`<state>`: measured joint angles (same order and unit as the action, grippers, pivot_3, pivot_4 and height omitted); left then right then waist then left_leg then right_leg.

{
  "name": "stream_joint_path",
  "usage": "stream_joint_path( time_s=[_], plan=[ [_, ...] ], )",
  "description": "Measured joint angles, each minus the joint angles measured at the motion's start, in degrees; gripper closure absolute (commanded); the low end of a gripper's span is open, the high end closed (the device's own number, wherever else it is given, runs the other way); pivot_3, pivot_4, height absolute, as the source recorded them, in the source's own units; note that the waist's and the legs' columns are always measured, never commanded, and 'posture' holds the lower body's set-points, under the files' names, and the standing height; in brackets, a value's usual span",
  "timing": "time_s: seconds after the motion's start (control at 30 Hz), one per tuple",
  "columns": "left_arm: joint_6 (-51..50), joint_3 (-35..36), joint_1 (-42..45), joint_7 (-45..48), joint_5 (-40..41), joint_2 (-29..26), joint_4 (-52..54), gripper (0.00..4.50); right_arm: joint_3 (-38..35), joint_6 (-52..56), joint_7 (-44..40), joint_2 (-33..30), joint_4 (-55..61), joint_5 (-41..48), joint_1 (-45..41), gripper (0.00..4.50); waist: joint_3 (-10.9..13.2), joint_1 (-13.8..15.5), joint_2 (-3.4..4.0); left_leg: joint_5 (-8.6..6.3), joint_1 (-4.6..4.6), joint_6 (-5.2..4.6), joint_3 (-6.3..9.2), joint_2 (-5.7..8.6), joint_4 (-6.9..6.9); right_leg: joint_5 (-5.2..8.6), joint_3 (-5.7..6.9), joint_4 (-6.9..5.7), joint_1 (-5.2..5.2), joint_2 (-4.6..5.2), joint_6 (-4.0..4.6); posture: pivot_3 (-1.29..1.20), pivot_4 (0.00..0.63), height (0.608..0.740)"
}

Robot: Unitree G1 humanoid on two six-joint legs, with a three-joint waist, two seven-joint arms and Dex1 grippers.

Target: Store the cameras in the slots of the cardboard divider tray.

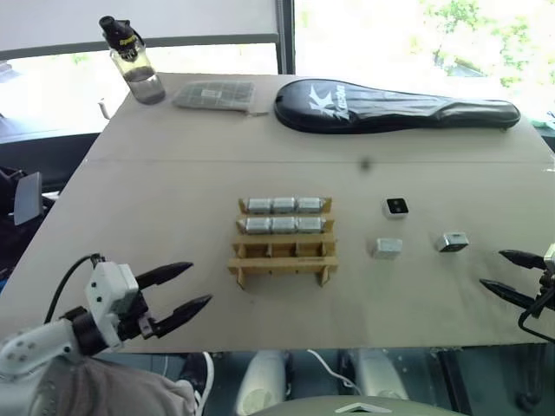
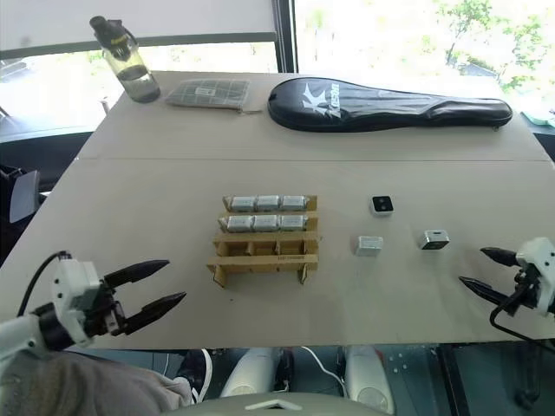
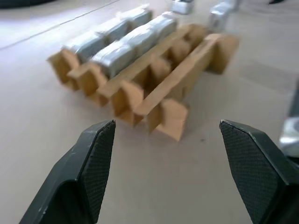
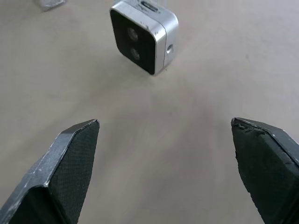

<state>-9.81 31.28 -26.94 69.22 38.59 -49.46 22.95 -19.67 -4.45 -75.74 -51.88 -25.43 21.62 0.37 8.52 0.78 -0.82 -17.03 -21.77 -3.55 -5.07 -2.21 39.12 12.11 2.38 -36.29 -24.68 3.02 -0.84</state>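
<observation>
Cardboard divider tray [image 1: 283, 256] holds six cameras [image 1: 284, 205] in two rows, the near row empty, three cameras [image 1: 388, 248] loose; both the left gripper [image 1: 186, 289] and the right gripper [image 1: 506, 275] gape empty.

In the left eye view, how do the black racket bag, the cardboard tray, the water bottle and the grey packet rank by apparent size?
1. Black racket bag
2. Tan cardboard divider tray
3. Flat grey packet and clear water bottle: similar; I can't rank them.

The far items may look smaller than they are.

Tan cardboard divider tray [image 1: 283, 253] mid-worktop: back two rows hold six silver cameras [image 1: 284, 205], front row empty. Three cameras loose [image 1: 388, 248] to its right.
</observation>
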Motion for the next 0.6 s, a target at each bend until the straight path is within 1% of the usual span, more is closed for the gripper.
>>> stream_joint_path(
  time_s=[0.1,0.17,0.23,0.33,0.43,0.5,0.6],
  plan=[
    [-0.99,1.06,1.98,4.39,1.72,-4.03,0.65,0.82,2.47,-0.7,-2.18,-1.79,-1.02,-1.37,-3.56,0.0,0.05,-0.05,0.06,0.0,-0.01,0.0,-0.07,0.01,0.0,0.0,0.05,0.01,-0.01,-0.04,0.0,0.0,0.15,0.74],
    [-2.54,1.87,4.56,7.95,3.41,-7.86,1.74,0.82,4.76,-1.44,-4.92,-3.24,-2.56,-2.32,-8.41,0.0,0.11,-0.09,0.11,0.01,-0.01,0.01,-0.11,0.01,0.0,0.0,0.03,0.01,-0.02,-0.06,-0.01,0.0,0.15,0.74],
    [-3.2,2.41,6.39,9.6,4.36,-9.04,2.85,0.82,5.93,-2.19,-6.52,-4.33,-3.55,-2.93,-11.05,0.0,0.13,-0.1,0.18,0.02,0.01,0.03,-0.17,0.01,0.0,-0.01,0.0,0.02,-0.02,-0.06,0.01,0.0,0.15,0.74],
    [-3.8,2.38,6.9,11.13,4.41,-9.12,3.07,0.82,7.37,-2.52,-7.81,-5.22,-5.27,-3.76,-12.73,0.0,0.14,-0.1,0.17,0.14,-0.04,0.26,-0.17,0.01,-0.03,-0.06,0.01,0.07,-0.04,-0.1,0.09,0.0,0.15,0.74],
    [-3.77,2.2,9.34,12.89,4.23,-9.31,2.79,0.82,11.3,-3.2,-10.26,-5.38,-8.48,-5.98,-19.2,0.0,0.26,-0.32,0.34,0.16,0.0,0.29,-0.33,0.01,0.0,-0.05,-0.11,0.09,-0.04,-0.12,0.05,0.0,0.15,0.74],
    [-3.46,2.14,10.0,13.54,4.0,-9.48,2.76,0.82,12.64,-3.72,-11.1,-6.03,-9.09,-6.76,-21.91,0.0,0.31,-0.42,0.4,0.16,0.03,0.28,-0.38,0.01,0.0,0.03,-0.14,0.08,-0.03,-0.11,-0.08,0.0,0.15,0.74],
    [-3.29,1.93,10.68,14.05,3.69,-8.28,2.05,0.82,14.53,-4.55,-12.02,-6.32,-10.72,-7.77,-24.58,0.0,0.32,-0.35,0.39,0.16,0.0,0.29,-0.34,0.0,-0.02,-0.03,-0.11,0.08,-0.04,-0.12,0.02,0.0,0.15,0.74]
  ],
)
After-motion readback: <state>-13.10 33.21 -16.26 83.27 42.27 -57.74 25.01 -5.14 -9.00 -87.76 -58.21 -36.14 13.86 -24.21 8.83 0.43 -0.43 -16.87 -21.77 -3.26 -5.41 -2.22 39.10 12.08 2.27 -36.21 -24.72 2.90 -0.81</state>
